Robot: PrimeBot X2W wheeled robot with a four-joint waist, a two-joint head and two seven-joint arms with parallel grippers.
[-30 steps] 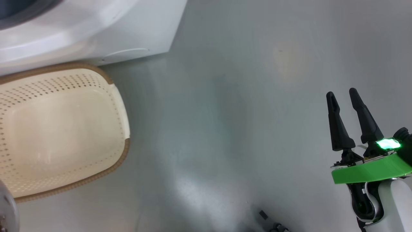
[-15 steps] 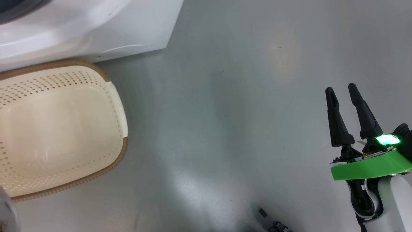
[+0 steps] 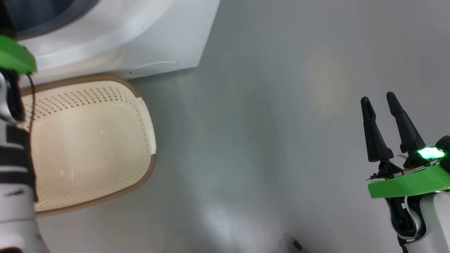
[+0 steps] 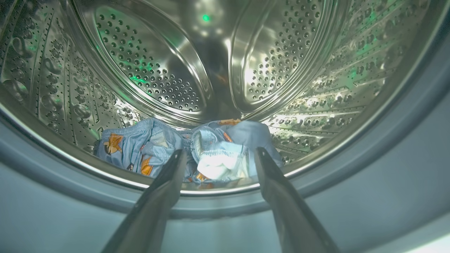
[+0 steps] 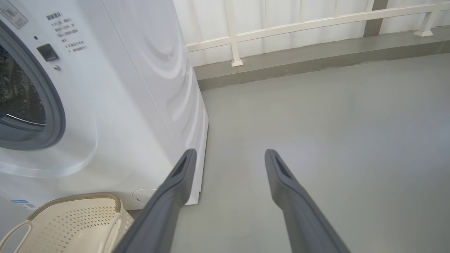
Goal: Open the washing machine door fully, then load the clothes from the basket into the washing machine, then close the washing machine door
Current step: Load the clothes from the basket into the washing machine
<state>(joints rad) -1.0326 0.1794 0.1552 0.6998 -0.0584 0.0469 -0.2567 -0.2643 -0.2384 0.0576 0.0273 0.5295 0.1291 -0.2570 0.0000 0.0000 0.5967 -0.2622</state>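
The clothes (image 4: 140,147) lie in a soft blue heap at the bottom of the washing machine (image 3: 140,35), inside its shiny steel drum (image 4: 158,70). In the left wrist view the heap is in the lower middle of the frame. The left gripper (image 4: 219,153) points right at it, and the heap shows between and just past the two finger tips. I cannot tell if the tips touch the cloth.

In the head view, the basket (image 3: 147,168) sits on the grey floor (image 3: 263,140) at the left of the frame, just in front of the washer.

A second ago the head view had just a small grey bit at its lower left corner. Now the left arm (image 3: 14,58), with its green ring, runs up the left edge. The whole picture has slid a little to the right, so the camera moved, not the basket.

The left gripper's fingers are spread wide and pinch nothing. The right gripper (image 3: 378,98) is at the lower right of the frame, well apart from the basket. Its fingers are spread wide too, with nothing between them.
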